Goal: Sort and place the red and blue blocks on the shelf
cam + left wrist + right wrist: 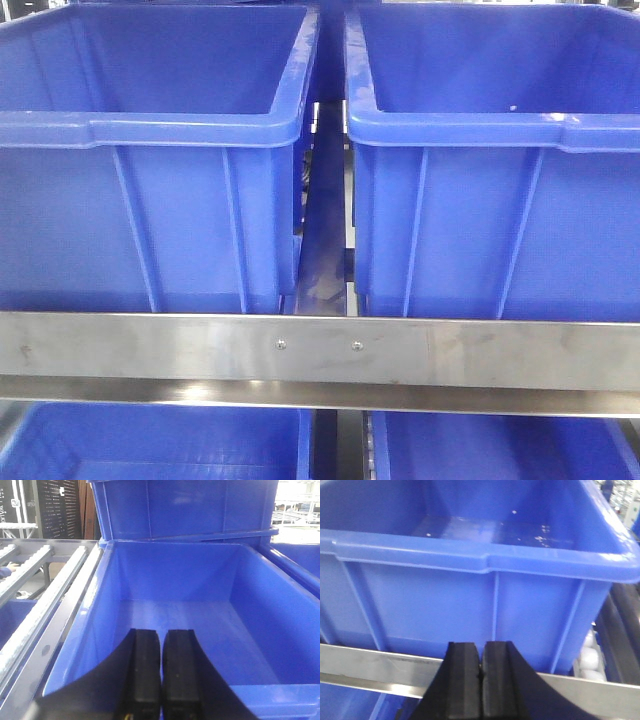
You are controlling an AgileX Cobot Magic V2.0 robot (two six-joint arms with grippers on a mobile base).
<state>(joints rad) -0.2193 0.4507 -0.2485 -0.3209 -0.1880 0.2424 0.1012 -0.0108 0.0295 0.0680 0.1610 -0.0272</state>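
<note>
Brushed steel shelf rail fronts glossy ribbed plastic bins.

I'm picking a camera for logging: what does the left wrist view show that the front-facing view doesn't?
Only the left wrist view shows the left gripper, jaws closed and empty, over a bin's bare floor, plus a roller rail. Only the front-facing view shows the shelf's steel rail with two screws and the lower-tier bins. Both show big blue bins; neither shows a red or blue block.

bright blue bins sit behind a brushed silver shelf rail — black end effector fingers.
</note>
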